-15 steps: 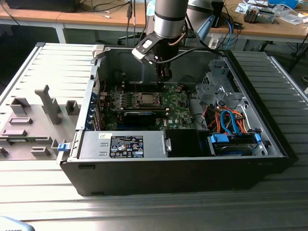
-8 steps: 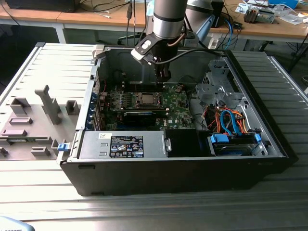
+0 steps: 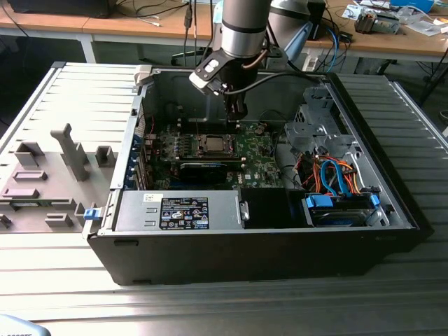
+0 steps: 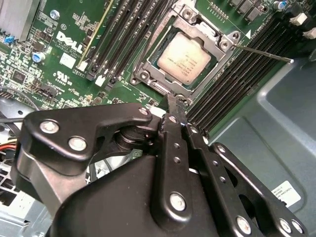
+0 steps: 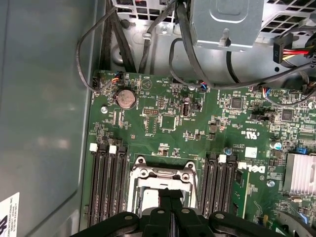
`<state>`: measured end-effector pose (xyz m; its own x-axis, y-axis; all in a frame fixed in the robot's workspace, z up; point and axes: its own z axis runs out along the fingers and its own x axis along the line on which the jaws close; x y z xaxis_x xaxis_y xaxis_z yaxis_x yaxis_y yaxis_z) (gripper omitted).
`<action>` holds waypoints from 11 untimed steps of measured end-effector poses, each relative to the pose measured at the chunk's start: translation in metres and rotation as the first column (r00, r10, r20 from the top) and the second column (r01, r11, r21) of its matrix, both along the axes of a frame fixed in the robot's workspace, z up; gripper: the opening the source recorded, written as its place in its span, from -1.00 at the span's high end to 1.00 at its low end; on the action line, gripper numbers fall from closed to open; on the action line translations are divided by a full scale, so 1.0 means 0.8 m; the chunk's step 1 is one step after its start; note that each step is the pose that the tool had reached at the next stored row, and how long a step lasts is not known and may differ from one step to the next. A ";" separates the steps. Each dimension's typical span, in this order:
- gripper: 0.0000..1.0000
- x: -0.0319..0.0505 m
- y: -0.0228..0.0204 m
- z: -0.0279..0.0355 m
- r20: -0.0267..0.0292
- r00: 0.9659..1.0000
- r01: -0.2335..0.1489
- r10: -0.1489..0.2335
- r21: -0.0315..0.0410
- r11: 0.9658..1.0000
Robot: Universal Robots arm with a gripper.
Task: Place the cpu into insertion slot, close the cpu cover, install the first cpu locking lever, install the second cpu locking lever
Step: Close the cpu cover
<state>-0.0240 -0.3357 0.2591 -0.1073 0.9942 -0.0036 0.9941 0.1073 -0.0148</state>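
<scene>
The cpu (image 4: 185, 58) lies flat in the insertion slot (image 3: 212, 145) on the green circuit board (image 5: 168, 133), silvery top up. The cpu cover (image 4: 155, 59) lies down around it as a silvery frame, also seen in the first wrist view as the cover (image 5: 160, 174). One thin locking lever (image 4: 261, 53) sticks out from the socket's corner, raised off the board. My gripper (image 4: 174, 99) hangs just beside the socket's edge, fingers pressed together with nothing held. In the exterior view the gripper (image 3: 238, 119) is above the board, slightly behind the slot, and in the first wrist view the gripper (image 5: 170, 196) overlaps the socket.
Rows of black memory slots (image 4: 123, 34) flank the socket on both sides. The grey case wall (image 5: 44, 98) stands close by. A drive cage (image 3: 315, 126), orange and blue cables (image 3: 332, 175) and the power supply (image 3: 183, 212) fill the rest of the case. Grey fixtures (image 3: 70, 150) stand outside.
</scene>
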 end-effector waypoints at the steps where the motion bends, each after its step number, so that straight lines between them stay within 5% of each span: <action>1: 0.79 -0.002 0.0000 -0.0010 0.000 1.000 0.000 0.000 0.000 1.000; 11: 0.79 -0.009 0.0000 -0.0070 0.000 1.000 0.000 0.000 0.000 1.000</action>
<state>-0.0310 -0.3357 0.2535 -0.1074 0.9942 -0.0036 0.9941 0.1073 -0.0148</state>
